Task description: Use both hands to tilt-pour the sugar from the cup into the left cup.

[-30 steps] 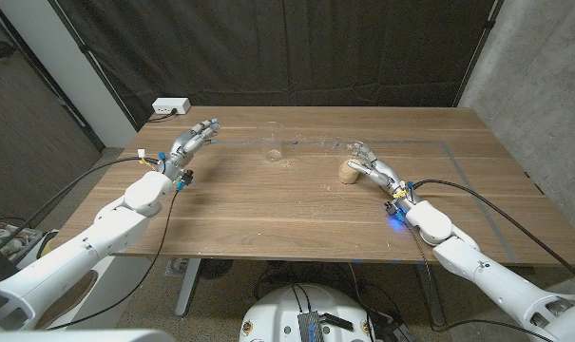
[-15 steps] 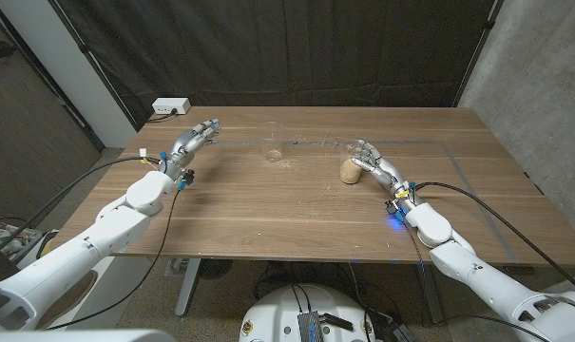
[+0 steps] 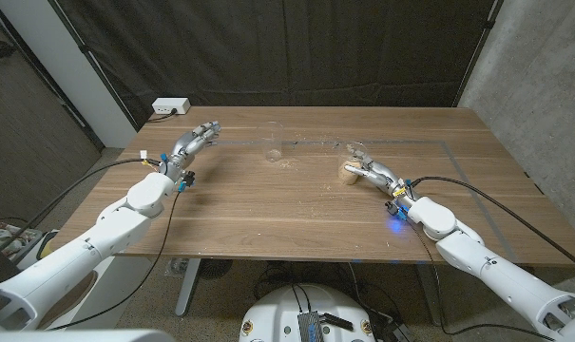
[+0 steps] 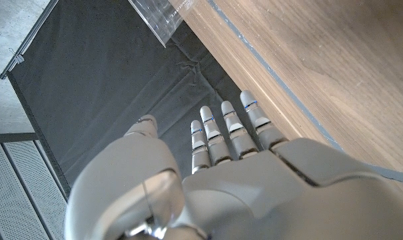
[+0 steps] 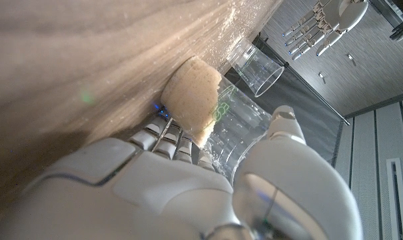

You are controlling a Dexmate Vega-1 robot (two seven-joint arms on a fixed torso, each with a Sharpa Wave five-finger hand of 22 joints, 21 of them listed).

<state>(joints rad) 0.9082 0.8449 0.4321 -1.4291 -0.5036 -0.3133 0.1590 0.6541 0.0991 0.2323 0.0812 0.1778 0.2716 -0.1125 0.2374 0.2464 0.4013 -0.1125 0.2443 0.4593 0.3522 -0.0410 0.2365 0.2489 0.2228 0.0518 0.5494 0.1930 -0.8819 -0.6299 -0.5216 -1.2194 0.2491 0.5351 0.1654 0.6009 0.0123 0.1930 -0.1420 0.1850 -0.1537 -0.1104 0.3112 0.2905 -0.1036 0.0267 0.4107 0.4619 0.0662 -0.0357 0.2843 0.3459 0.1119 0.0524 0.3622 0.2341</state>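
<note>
**Sugar cup coming into the right hand's grasp**

Sugar cup (image 3: pixel 352 163), a clear plastic one with pale brown sugar packed in its bottom, is standing on the desk (image 3: pixel 268 214) right of the middle, and the right hand (image 3: pixel 371 168) is now open around it. Half a second ago that hand was sitting just beside the cup with its fingers loose; now it is pulled in against it. In the right wrist view the fingers (image 5: pixel 166 137) are lying along one side of the cup and the thumb is on the other, but the grip is not yet made, and the cup is not yet lifted. That probably means the pickup is starting and the pour is still wholly ahead.

The left cup (image 3: pixel 274 145), clear and apparently empty, is standing upright near the far middle of the desk, well apart from the sugar cup. The left hand (image 3: pixel 194 142) is hovering to its left, not touching it, fingers (image 4: pixel 221 130) straight and slightly apart, holding nothing. It has barely moved over the last second.

Scattered grains are lying on the wood between the two cups. A white power strip (image 3: pixel 171 106) is sitting at the far left corner, out of the way. Nothing is blocking the path between the cups.
</note>
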